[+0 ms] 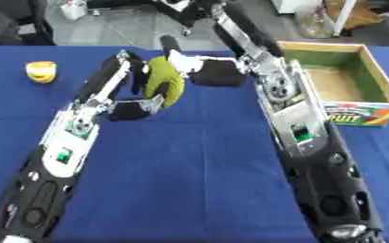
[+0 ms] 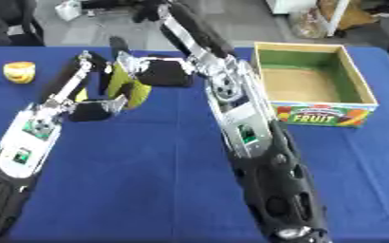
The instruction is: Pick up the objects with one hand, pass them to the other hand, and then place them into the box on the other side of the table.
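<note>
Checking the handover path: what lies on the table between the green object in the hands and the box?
In the left eye view, only the right arm crosses between the green object and the box; no loose item shows there.

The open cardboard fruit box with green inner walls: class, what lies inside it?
The open cardboard fruit box shows only its bare brown floor and green inner walls; nothing lies on the visible floor. The near wall hides a floor strip behind it.

My arms are black with silver joints, each carrying a small green patch, and both black hands meet on an olive-green object (image 1: 164, 79). The table (image 1: 198, 156) is covered in deep blue. A small yellow object (image 1: 40, 71) sits on it. The box (image 2: 314, 83) is green inside with a tan floor, and its front shows a colourful "FRUIT" print.
</note>
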You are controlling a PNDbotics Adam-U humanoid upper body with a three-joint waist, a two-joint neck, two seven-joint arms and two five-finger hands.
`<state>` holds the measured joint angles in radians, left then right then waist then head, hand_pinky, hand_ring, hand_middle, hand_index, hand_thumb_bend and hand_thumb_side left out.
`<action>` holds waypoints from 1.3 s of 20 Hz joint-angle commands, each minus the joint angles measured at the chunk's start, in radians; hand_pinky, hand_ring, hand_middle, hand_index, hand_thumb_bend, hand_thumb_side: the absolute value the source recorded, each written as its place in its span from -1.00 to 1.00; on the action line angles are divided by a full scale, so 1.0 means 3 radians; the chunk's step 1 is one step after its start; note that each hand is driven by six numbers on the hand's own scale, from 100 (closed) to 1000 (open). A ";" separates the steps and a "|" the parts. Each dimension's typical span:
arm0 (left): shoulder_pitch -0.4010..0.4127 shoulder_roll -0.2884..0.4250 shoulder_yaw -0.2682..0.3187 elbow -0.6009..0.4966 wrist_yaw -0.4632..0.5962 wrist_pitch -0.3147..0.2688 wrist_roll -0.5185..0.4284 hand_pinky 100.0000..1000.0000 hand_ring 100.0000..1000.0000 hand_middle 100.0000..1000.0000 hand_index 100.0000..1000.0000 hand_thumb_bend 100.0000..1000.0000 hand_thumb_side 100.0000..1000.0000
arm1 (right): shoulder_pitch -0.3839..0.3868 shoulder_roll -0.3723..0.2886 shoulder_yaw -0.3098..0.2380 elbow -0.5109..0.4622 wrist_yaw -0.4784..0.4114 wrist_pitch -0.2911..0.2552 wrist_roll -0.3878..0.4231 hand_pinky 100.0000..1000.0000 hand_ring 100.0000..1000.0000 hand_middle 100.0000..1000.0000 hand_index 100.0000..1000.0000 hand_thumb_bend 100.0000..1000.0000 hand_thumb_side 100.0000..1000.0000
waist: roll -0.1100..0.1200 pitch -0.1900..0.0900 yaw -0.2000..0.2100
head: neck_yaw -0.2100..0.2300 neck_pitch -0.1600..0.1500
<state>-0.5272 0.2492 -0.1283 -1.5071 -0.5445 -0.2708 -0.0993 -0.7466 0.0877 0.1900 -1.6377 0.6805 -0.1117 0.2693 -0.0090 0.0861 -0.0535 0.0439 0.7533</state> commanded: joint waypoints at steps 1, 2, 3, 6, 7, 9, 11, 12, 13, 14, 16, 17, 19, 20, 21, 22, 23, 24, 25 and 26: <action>-0.0025 0.0105 0.0112 -0.0158 0.0095 0.0065 0.0047 -0.07 -0.69 -0.77 -0.48 -1.00 -0.81 | -0.0003 -0.0055 -0.0141 -0.0135 0.0018 0.0081 -0.0123 0.56 0.44 0.59 0.83 -0.77 -0.34 | -0.0022 -0.0058 -0.0001 | -0.0026 -0.0053; -0.0018 0.0113 0.0135 -0.0181 0.0121 0.0081 0.0058 -0.07 -0.69 -0.76 -0.47 -1.00 -0.81 | 0.0021 -0.0061 -0.0173 -0.0154 0.0017 0.0100 -0.0154 0.55 0.43 0.59 0.83 -0.77 -0.34 | -0.0020 -0.0057 -0.0002 | -0.0034 -0.0061; -0.0009 0.0124 0.0166 -0.0207 0.0144 0.0099 0.0074 -0.08 -0.69 -0.76 -0.47 -1.00 -0.82 | 0.0052 -0.0065 -0.0206 -0.0174 0.0013 0.0119 -0.0182 0.55 0.43 0.58 0.82 -0.76 -0.34 | -0.0019 -0.0055 -0.0004 | -0.0039 -0.0070; 0.0021 0.0181 0.0312 -0.0307 0.0240 0.0186 0.0171 -0.08 -0.68 -0.76 -0.47 -1.00 -0.82 | 0.0205 -0.0080 -0.0374 -0.0225 -0.0018 0.0218 -0.0325 0.53 0.41 0.57 0.81 -0.75 -0.36 | -0.0017 -0.0053 -0.0014 | -0.0044 -0.0086; 0.0025 0.0199 0.0358 -0.0349 0.0286 0.0220 0.0207 -0.08 -0.68 -0.76 -0.47 -1.00 -0.82 | 0.0261 -0.0079 -0.0439 -0.0223 -0.0037 0.0269 -0.0401 0.51 0.40 0.56 0.80 -0.75 -0.38 | -0.0015 -0.0053 -0.0015 | -0.0042 -0.0090; 0.0020 0.0227 0.0421 -0.0448 0.0398 0.0276 0.0261 -0.09 -0.67 -0.75 -0.46 -1.00 -0.82 | 0.0350 -0.0078 -0.0538 -0.0137 -0.0150 0.0374 -0.0554 0.50 0.37 0.55 0.79 -0.80 -0.48 | -0.0011 -0.0055 -0.0014 | -0.0041 -0.0096; -0.0007 0.0238 0.0437 -0.0574 0.0518 0.0306 0.0286 -0.09 -0.66 -0.74 -0.46 -1.00 -0.82 | 0.0401 -0.0071 -0.0600 0.0074 -0.0266 0.0465 -0.0664 0.48 0.35 0.54 0.78 -0.91 -0.66 | -0.0009 -0.0058 -0.0011 | -0.0048 -0.0106; -0.0022 0.0238 0.0426 -0.0635 0.0572 0.0315 0.0281 -0.09 -0.66 -0.74 -0.46 -1.00 -0.82 | 0.0408 -0.0066 -0.0606 0.0190 -0.0320 0.0485 -0.0696 0.48 0.35 0.53 0.78 -0.86 -0.83 | -0.0008 -0.0058 -0.0008 | -0.0052 -0.0111; -0.0039 0.0234 0.0405 -0.0691 0.0617 0.0321 0.0265 -0.09 -0.66 -0.74 -0.45 -1.00 -0.82 | 0.0407 -0.0060 -0.0601 0.0302 -0.0356 0.0488 -0.0713 0.48 0.34 0.53 0.78 -0.97 -0.73 | -0.0006 -0.0058 -0.0004 | -0.0058 -0.0113; -0.0061 0.0227 0.0372 -0.0745 0.0654 0.0321 0.0238 -0.09 -0.66 -0.74 -0.45 -1.00 -0.83 | 0.0399 -0.0050 -0.0582 0.0418 -0.0376 0.0481 -0.0708 0.48 0.34 0.53 0.78 -0.99 -0.76 | -0.0003 -0.0057 -0.0001 | -0.0065 -0.0115; -0.0104 0.0205 0.0307 -0.0811 0.0704 0.0327 0.0163 -0.09 -0.66 -0.74 -0.45 -1.00 -0.83 | 0.0369 -0.0030 -0.0536 0.0628 -0.0384 0.0444 -0.0672 0.48 0.34 0.53 0.78 -1.00 -0.78 | 0.0001 -0.0057 0.0008 | -0.0083 -0.0120; -0.0130 0.0189 0.0273 -0.0824 0.0715 0.0328 0.0118 -0.09 -0.66 -0.74 -0.45 -1.00 -0.83 | 0.0348 -0.0019 -0.0506 0.0727 -0.0373 0.0418 -0.0645 0.48 0.34 0.53 0.78 -0.99 -0.78 | 0.0003 -0.0058 0.0013 | -0.0092 -0.0124; -0.0187 0.0149 0.0179 -0.0830 0.0716 0.0318 0.0009 -0.09 -0.66 -0.74 -0.45 -1.00 -0.84 | 0.0300 0.0012 -0.0424 0.0897 -0.0308 0.0338 -0.0574 0.48 0.34 0.53 0.78 -0.94 -0.72 | 0.0008 -0.0056 0.0023 | -0.0113 -0.0134; -0.0210 0.0129 0.0124 -0.0828 0.0706 0.0311 -0.0055 -0.08 -0.67 -0.74 -0.46 -1.00 -0.84 | 0.0274 0.0032 -0.0380 0.0963 -0.0248 0.0288 -0.0536 0.49 0.35 0.53 0.78 -0.94 -0.71 | 0.0012 -0.0055 0.0028 | -0.0122 -0.0138; -0.0228 0.0110 0.0072 -0.0828 0.0690 0.0304 -0.0121 -0.08 -0.67 -0.74 -0.46 -1.00 -0.84 | 0.0248 0.0054 -0.0342 0.1018 -0.0178 0.0238 -0.0502 0.49 0.35 0.53 0.79 -0.90 -0.66 | 0.0016 -0.0055 0.0032 | -0.0129 -0.0140; -0.0238 0.0096 0.0017 -0.0829 0.0666 0.0300 -0.0190 -0.08 -0.67 -0.75 -0.46 -1.00 -0.84 | 0.0215 0.0074 -0.0304 0.1069 -0.0115 0.0191 -0.0468 0.50 0.36 0.54 0.79 -0.90 -0.62 | 0.0020 -0.0054 0.0036 | -0.0138 -0.0140; -0.0243 0.0087 -0.0031 -0.0830 0.0632 0.0299 -0.0254 -0.08 -0.68 -0.75 -0.46 -1.00 -0.84 | 0.0181 0.0086 -0.0276 0.1115 -0.0041 0.0150 -0.0442 0.50 0.36 0.54 0.79 -0.92 -0.64 | 0.0023 -0.0054 0.0040 | -0.0146 -0.0140; -0.0241 0.0079 -0.0081 -0.0823 0.0600 0.0296 -0.0313 -0.08 -0.68 -0.75 -0.46 -1.00 -0.84 | 0.0134 0.0089 -0.0242 0.1161 0.0070 0.0108 -0.0419 0.52 0.38 0.55 0.80 -0.90 -0.63 | 0.0028 -0.0055 0.0044 | -0.0155 -0.0139; -0.0238 0.0076 -0.0121 -0.0816 0.0563 0.0289 -0.0361 -0.08 -0.68 -0.75 -0.46 -1.00 -0.84 | 0.0091 0.0091 -0.0215 0.1209 0.0199 0.0072 -0.0399 0.53 0.38 0.55 0.81 -0.90 -0.63 | 0.0031 -0.0056 0.0048 | -0.0163 -0.0140; -0.0232 0.0076 -0.0157 -0.0805 0.0517 0.0280 -0.0402 -0.08 -0.68 -0.75 -0.46 -1.00 -0.85 | 0.0049 0.0094 -0.0193 0.1252 0.0329 0.0038 -0.0383 0.54 0.39 0.56 0.82 -0.90 -0.63 | 0.0033 -0.0057 0.0053 | -0.0170 -0.0141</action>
<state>-0.5766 0.2653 -0.1643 -1.7319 -0.3762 -0.1839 -0.2016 -0.7084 0.1111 0.1211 -1.2667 0.7389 -0.0845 0.1479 -0.0085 0.0861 -0.0387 -0.0025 0.7261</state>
